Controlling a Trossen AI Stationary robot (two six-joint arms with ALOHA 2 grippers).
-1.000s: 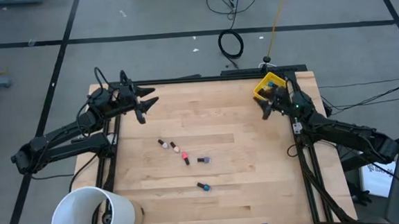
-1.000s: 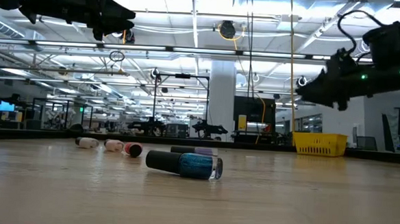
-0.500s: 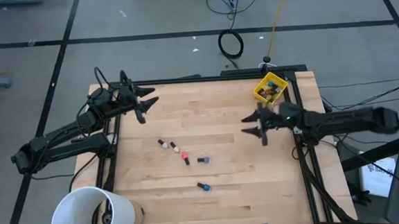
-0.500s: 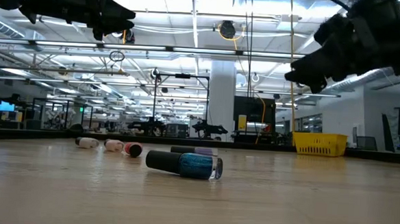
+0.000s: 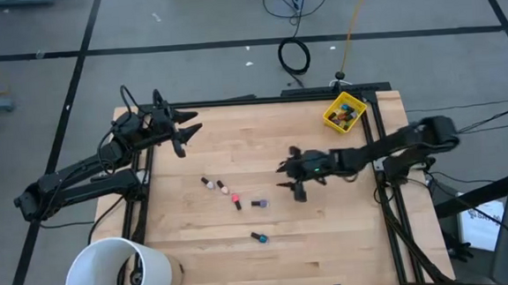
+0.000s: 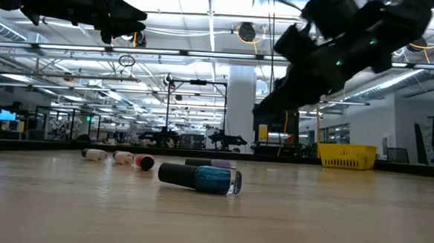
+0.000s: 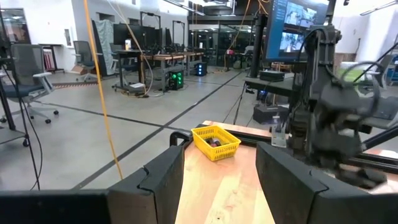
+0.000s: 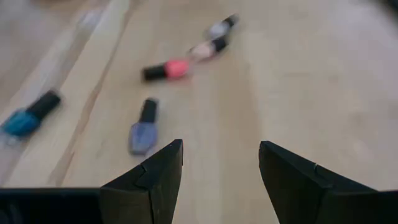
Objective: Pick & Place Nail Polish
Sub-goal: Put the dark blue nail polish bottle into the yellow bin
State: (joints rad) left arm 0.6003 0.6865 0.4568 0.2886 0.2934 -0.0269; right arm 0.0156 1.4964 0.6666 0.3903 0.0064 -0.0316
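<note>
Several nail polish bottles lie on their sides on the wooden table: two pale ones [image 5: 206, 182] [image 5: 220, 187], a pink one [image 5: 235, 199], a purple one [image 5: 259, 203] and a teal one [image 5: 259, 238]. My right gripper [image 5: 285, 180] hovers open just right of the purple bottle [image 8: 144, 129], slanting down toward the bottles, with nothing between its fingers. My left gripper [image 5: 190, 133] waits open and level above the table's far left corner. More bottles lie in the yellow bin [image 5: 344, 112] at the far right.
A large white bucket [image 5: 119, 273] stands off the table's near left corner. The yellow bin [image 6: 346, 154] sits at the table's far right corner. Bare wood lies around the bottles, toward the near edge and the right.
My right gripper has swung from beside the yellow bin toward the table's middle and near side, reaching out toward the bottles and tipping downward. Its fingers have stayed open. The bottles have not moved.
</note>
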